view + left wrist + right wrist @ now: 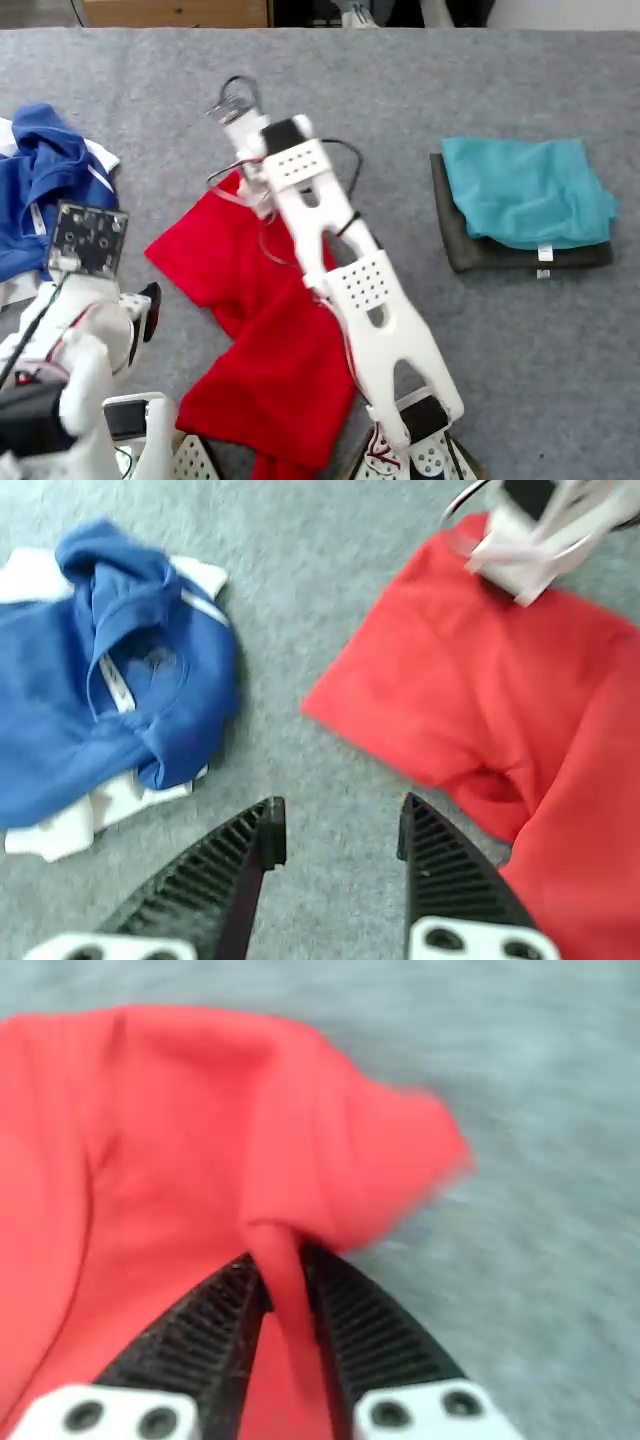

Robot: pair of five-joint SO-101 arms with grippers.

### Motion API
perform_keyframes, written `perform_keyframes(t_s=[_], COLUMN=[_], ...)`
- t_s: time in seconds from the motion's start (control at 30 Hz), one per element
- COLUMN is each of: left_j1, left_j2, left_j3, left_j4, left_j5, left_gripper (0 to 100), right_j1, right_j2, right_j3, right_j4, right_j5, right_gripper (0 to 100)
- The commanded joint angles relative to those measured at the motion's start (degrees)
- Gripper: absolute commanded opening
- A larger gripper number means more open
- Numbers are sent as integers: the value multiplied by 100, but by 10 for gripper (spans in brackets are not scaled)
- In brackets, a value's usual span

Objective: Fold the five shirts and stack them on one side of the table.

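- Red shirt (pixel 265 350): mid-table, spread out and rumpled, partly under the right arm. Soft, light and limp, it will likely sag and drag. Best taken at a hem or corner.
- Right gripper (pixel 283 1258): pinched tight on a raised ridge of the red shirt.
- Left gripper (pixel 342 815): jaws apart, empty, over bare table (pixel 500 80) between blue shirt (pixel 110 680) and red shirt.
- Blue shirt: unfolded heap on a white shirt (pixel 45 835), on the left arm's side.
- Teal shirt (pixel 525 190): folded, atop a folded dark grey shirt (pixel 470 250), on the opposite side.

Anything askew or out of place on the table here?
Mildly, yes. The teal shirt sits skewed on the dark grey shirt, their edges not lined up. The blue shirt lies crumpled over a white shirt, unfolded. The red shirt is spread crooked, a fold pinched in the right claw.
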Motion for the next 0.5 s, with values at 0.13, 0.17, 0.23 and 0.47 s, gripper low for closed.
perform_keyframes(t_s=[0.13,0.17,0.23,0.47], left_j1=[-391,-374,-365,224], left_j2=[1160,1336,1644,2470], left_j3=[13,13,13,40], left_j4=[-378,-431,-580,-949], left_j5=[44,44,44,35], left_gripper=[210,212,213,213], right_j1=[1433,1644,2057,3059], right_j2=[-92,-92,-75,-92], right_j3=[-1411,-1446,-1455,-1411], right_j4=[264,264,264,290], right_j5=[-897,-1011,-1204,-1310], right_gripper=[13,13,13,13])
